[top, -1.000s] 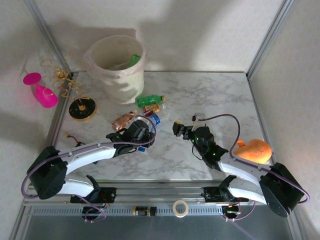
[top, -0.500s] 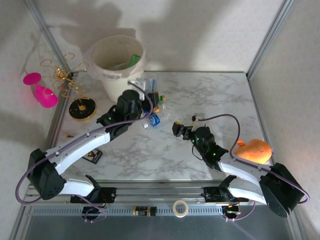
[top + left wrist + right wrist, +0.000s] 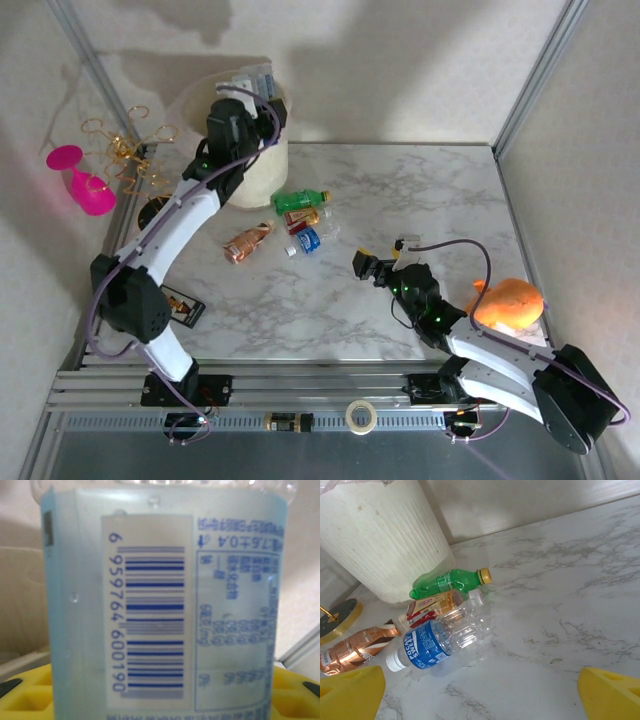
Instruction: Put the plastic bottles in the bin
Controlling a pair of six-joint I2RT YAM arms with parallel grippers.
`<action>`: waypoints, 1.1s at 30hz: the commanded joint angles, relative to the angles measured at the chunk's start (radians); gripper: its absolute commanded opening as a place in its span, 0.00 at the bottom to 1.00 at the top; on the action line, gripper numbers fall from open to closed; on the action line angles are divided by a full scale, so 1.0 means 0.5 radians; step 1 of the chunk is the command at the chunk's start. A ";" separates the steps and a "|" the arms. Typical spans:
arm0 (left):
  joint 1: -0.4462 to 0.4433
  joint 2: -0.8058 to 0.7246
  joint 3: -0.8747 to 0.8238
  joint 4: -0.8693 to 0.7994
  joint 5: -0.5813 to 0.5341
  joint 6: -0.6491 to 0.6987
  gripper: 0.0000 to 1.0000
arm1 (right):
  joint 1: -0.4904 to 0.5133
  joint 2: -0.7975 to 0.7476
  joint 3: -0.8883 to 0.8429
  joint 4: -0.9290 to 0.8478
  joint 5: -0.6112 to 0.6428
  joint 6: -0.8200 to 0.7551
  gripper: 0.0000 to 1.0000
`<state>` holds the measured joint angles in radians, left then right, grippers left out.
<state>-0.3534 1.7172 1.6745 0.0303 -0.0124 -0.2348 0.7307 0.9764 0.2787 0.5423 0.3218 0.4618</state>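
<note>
The left fingers [image 3: 247, 88] were closed narrowly on a clear bottle [image 3: 165, 605] with a pale blue label and a barcode. The left wrist view showed the label close up, with yellow finger pads at the bottom corners. Seen from above, this bottle hung over the open mouth of the bin [image 3: 262, 168], at the far left of the desk [image 3: 420, 190], with the left arm stretched out to it.

The right fingers [image 3: 362, 265] stood wide apart with nothing between them, low over the middle of the desk and facing the bin.

Ahead of them four bottles lay on their sides in a loose cluster near the foot of the bin. A green bottle [image 3: 450, 582] with a yellow cap lay nearest the bin. A red-labelled bottle [image 3: 431, 606] lay just beside it, a blue-labelled bottle [image 3: 440, 640] next to that, and a copper bottle [image 3: 355, 650] off to the left.

A pink wine glass [image 3: 85, 185] stood off the desk's left edge, and an orange object [image 3: 510, 300] lay near the right edge.
</note>
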 commanded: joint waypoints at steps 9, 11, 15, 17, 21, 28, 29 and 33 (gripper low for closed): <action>0.203 0.474 0.700 -0.388 0.028 -0.009 0.00 | -0.015 -0.193 -0.123 -0.029 0.120 0.037 0.99; 0.215 0.549 0.778 -0.452 0.003 0.002 0.00 | -0.018 -0.224 -0.135 -0.044 0.131 0.037 0.99; 0.229 0.669 0.859 -0.559 -0.122 0.006 0.03 | -0.019 -0.278 -0.145 -0.086 0.140 0.033 0.99; 0.237 0.696 0.858 -0.582 -0.158 0.002 0.05 | -0.019 -0.299 -0.154 -0.101 0.145 0.031 0.99; 0.247 0.716 0.857 -0.598 -0.181 -0.009 0.32 | -0.022 -0.335 -0.160 -0.133 0.154 0.024 0.99; 0.244 0.693 0.846 -0.624 -0.115 -0.087 0.85 | -0.026 -0.336 -0.150 -0.137 0.149 0.054 0.99; 0.246 0.679 0.840 -0.621 -0.109 -0.097 0.87 | -0.026 -0.326 -0.142 -0.142 0.137 0.055 0.99; 0.233 0.558 0.740 -0.552 -0.084 -0.110 0.92 | -0.026 -0.272 -0.088 -0.198 0.105 0.064 0.99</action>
<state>-0.2375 2.0705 2.0655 -0.2504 -0.0711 -0.2741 0.7242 0.8246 0.2081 0.4667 0.3717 0.4732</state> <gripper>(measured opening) 0.917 0.988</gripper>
